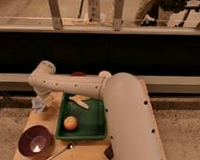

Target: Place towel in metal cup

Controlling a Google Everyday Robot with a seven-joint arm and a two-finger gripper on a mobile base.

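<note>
My arm [117, 110] reaches from the lower right across the table to an elbow at the left [44, 72] and bends down. The gripper [38, 101] hangs at the far left edge of the wooden table [49, 117], left of the green tray. Right under it is a small pale grey-blue thing [39, 107]. I cannot tell whether that is the metal cup, the towel, or both. No other towel or cup shows in this view.
A green tray [91, 125] in the middle of the table holds an orange fruit [70, 122] and a pale beige piece [81, 100]. A purple bowl [34, 141] and a spoon [60, 151] lie at the front left. A dark object [109, 152] sits by the arm.
</note>
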